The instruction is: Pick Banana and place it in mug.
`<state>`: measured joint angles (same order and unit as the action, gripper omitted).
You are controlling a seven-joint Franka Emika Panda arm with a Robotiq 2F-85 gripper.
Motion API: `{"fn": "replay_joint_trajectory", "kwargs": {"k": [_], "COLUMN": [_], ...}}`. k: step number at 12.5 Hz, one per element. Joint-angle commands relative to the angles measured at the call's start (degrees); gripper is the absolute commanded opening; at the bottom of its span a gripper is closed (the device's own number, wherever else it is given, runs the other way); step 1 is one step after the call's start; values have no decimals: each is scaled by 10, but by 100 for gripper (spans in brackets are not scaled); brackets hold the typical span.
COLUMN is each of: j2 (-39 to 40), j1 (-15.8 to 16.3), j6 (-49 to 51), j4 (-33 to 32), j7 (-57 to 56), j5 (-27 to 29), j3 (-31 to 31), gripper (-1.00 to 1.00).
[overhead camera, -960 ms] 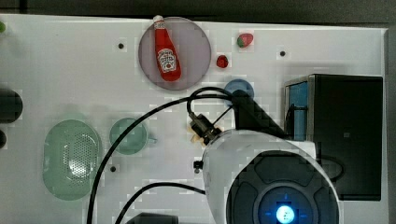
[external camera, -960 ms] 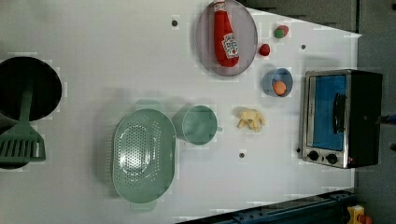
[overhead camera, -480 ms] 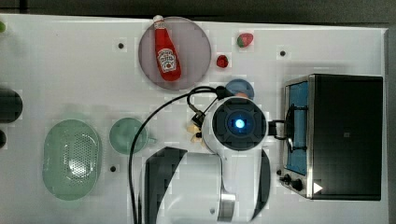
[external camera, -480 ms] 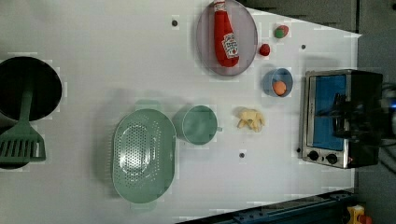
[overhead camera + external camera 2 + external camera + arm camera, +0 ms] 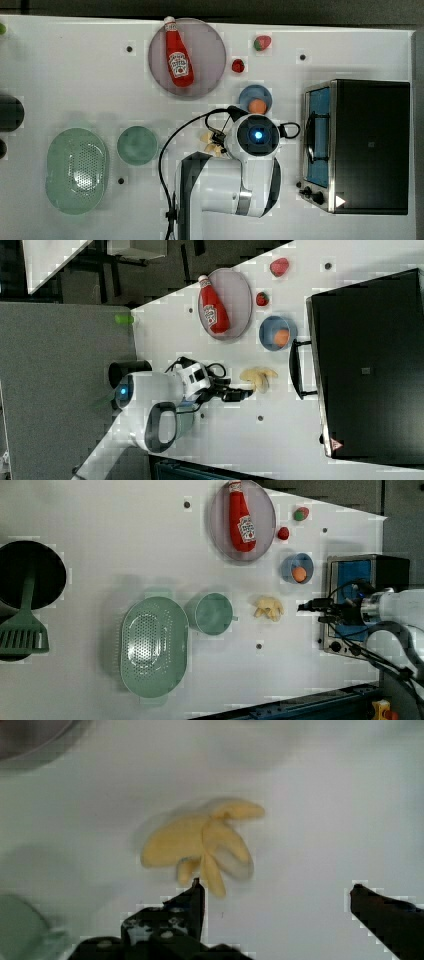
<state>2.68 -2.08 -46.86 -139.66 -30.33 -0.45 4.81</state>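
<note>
The banana (image 5: pixel 268 608) is a pale yellow lumpy piece lying on the white table, to the left view's right of the round teal mug (image 5: pixel 212 613). In the top view the banana (image 5: pixel 209 142) peeks out beside my arm's wrist, and the mug (image 5: pixel 137 145) stands further to the top view's left. My gripper (image 5: pixel 303 608) hovers just to the left view's right of the banana. In the wrist view the gripper (image 5: pixel 277 900) is open, its dark fingers (image 5: pixel 192 902) apart with nothing between them, and the banana (image 5: pixel 205 845) lies just beyond one fingertip. The right view shows the gripper (image 5: pixel 247 394) beside the banana (image 5: pixel 258 377).
A toaster oven (image 5: pixel 357 145) stands close at the top view's right. A small blue dish (image 5: pixel 249 95) holds an orange ball (image 5: pixel 257 106). A ketchup bottle (image 5: pixel 178 52) lies on a round plate (image 5: pixel 210 50), near two strawberries (image 5: pixel 238 65). A pale green perforated basket (image 5: pixel 77 170) sits beyond the mug.
My arm has come down, and in the top view its wrist is beside the banana. In the left view the gripper came in from the right edge. The fingers stayed open.
</note>
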Motion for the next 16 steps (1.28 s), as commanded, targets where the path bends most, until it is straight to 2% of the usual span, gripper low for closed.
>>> {"fn": "replay_joint_trajectory", "kwargs": {"k": [1,5,9,10,13,16], "j2": [45,130,179,184,178,157], "j1": [-1,0,1,1,1,0], "j6": [-54,-158,-195,-202,-220,-215], "j4": [-6,-10,-11,-9,-16,-18], "j7": [-161,-171,-170,-170,-170,-169], "j5": [-3,-3,-3,-2,-2,0], "j3": [-19,-21,-25,-29,-30,-29], "gripper": [100,100,100,93,18,-45]}}
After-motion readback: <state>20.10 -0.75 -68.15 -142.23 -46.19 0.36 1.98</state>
